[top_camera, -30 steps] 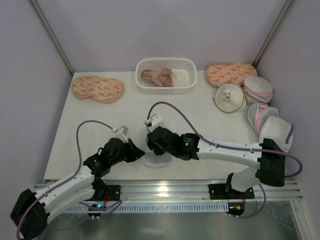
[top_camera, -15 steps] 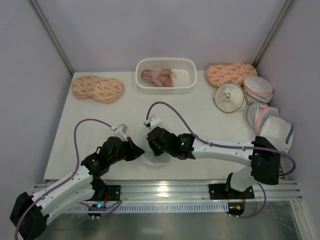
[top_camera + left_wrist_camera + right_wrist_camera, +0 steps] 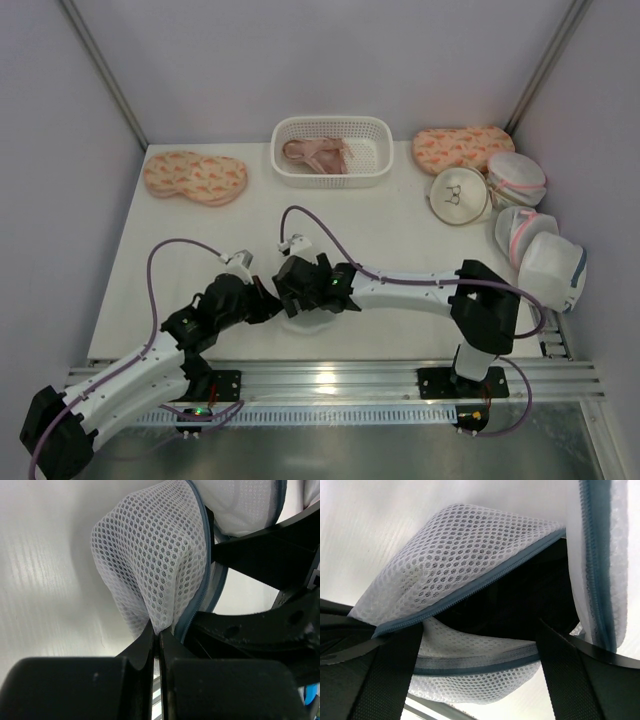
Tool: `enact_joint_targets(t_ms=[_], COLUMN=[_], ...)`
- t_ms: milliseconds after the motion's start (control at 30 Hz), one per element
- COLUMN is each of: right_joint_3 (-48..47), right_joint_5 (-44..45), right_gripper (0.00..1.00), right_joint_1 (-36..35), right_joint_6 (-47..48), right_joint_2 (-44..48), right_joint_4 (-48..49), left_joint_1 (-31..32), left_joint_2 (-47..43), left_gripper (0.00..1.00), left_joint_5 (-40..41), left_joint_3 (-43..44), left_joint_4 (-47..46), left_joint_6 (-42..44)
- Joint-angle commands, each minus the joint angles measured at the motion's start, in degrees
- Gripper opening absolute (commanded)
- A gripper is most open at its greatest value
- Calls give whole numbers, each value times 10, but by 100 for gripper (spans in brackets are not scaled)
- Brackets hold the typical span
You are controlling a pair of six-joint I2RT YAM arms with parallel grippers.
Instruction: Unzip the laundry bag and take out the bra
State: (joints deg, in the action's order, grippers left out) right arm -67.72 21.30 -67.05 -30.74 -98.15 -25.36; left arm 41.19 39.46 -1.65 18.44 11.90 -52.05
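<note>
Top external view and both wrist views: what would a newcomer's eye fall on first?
First, the round white-grey mesh laundry bag at the near middle of the table, its grey-blue zip gaping on a dark inside. The left gripper pinches its mesh, and the right gripper stands open astride the mouth. At the far edge, a white plastic basket holds a pale pink bra.

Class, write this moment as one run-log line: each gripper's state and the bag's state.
left gripper: shut on laundry bag mesh | right gripper: open, fingers straddling bag mouth | zip: partly undone | interior: dark
</note>
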Motion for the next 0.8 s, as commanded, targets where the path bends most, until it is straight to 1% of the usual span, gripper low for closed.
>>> enact_joint_targets(t_ms=[0, 67, 100, 167, 200, 267, 300, 333, 533, 567, 600, 667, 700, 767], right_joint_3=[4, 19, 23, 38, 42, 49, 51, 54, 75, 76, 75, 70, 68, 59], right_joint_5=[11, 4, 2, 1, 1, 13, 16, 22, 48, 49, 48, 48, 46, 44], right_gripper=[90, 82, 67, 49, 30, 16, 11, 9, 9, 28, 39, 51, 53, 54], right_joint_1=[25, 31, 34, 39, 39, 39, 39, 40, 39, 39, 40, 40, 41, 42], right_joint_6=[-14, -14, -14, -13, -13, -13, -12, -11, -4, 2, 4, 9, 11, 12], right_joint_2=[-25, -29, -28, -21, -16, -4, 1, 8, 76, 83, 91, 92, 89, 75], right_joint_4=[18, 29, 42, 58, 60, 62, 61, 62, 72, 73, 73, 70, 72, 70], left_joint_1=[2, 2, 2, 2, 2, 2, 2, 2, 2, 2, 2, 2, 2, 2], left_joint_2=[-17, -22, -24, -29, -30, -26, -24, -23, -17, -18, -16, -16, -16, -15], left_gripper=[0, 0, 0, 0, 0, 0, 0, 0, 0, 0, 0, 0, 0, 0], left_joint_5=[-15, -14, -13, -13, -14, -17, -18, -20, -26, -27, -29, -32, -33, -34], left_joint_3=[22, 22, 22, 20, 20, 20, 19, 18, 9, 7, 5, 0, -2, -2], left_joint_4=[-34, -30, -31, -29, -30, -33, -35, -36, -43, -46, -48, -53, -55, -57], left_joint_6=[-1, -1, -1, -2, -2, -3, -3, -3, -5, -7, -9, -10, -11, -13])
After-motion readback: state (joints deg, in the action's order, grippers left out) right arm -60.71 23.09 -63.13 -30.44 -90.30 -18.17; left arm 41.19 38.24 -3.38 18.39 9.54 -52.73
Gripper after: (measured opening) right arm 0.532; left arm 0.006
